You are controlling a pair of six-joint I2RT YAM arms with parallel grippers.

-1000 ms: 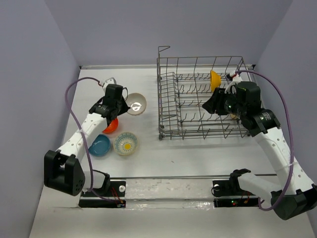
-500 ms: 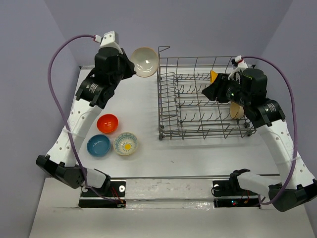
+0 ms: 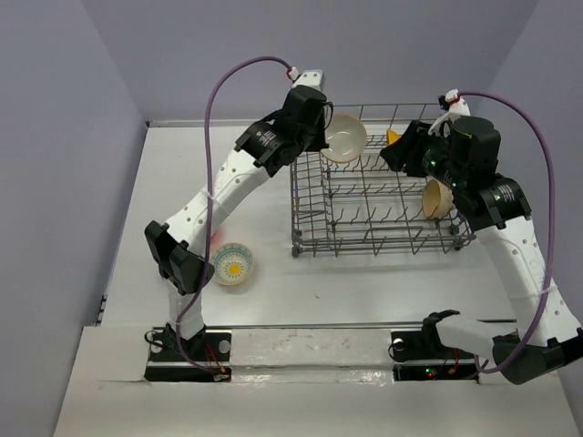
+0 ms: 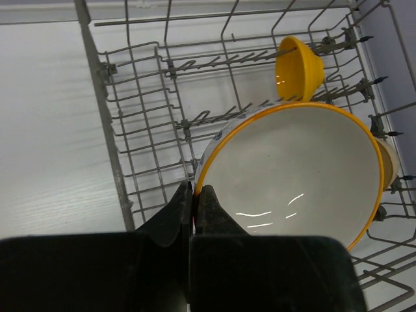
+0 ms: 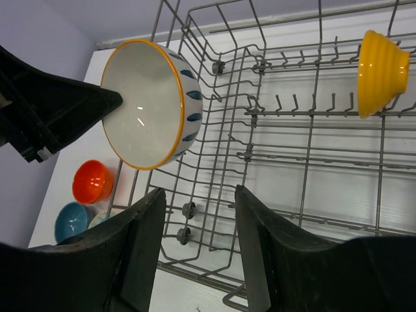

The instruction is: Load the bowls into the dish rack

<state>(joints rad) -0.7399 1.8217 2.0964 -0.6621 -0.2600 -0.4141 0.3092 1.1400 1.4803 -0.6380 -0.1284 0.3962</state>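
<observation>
My left gripper [image 3: 322,135] is shut on the rim of the white bowl [image 3: 345,137] and holds it tilted above the back left of the dish rack [image 3: 364,246]. The left wrist view shows the fingers pinching the yellow-edged rim [image 4: 194,192] of that bowl [image 4: 292,172]. My right gripper [image 3: 403,153] is open and empty above the rack [image 5: 305,130], with the white bowl [image 5: 146,101] to its left. A yellow bowl [image 5: 382,71] stands on edge at the rack's back; a tan bowl [image 3: 437,198] sits at its right. The flower-pattern bowl [image 3: 232,263], orange-red bowl [image 5: 93,181] and blue bowl [image 5: 70,221] lie on the table.
The rack has tall wire sides [image 4: 104,71] and rows of upright tines. My left arm [image 3: 228,182] stretches across the table's left half and hides the orange-red and blue bowls from above. Purple cables loop over both arms.
My left arm has swung right with the white bowl, from the table's back left to above the rack. My right gripper has lifted slightly toward the rack's back.
</observation>
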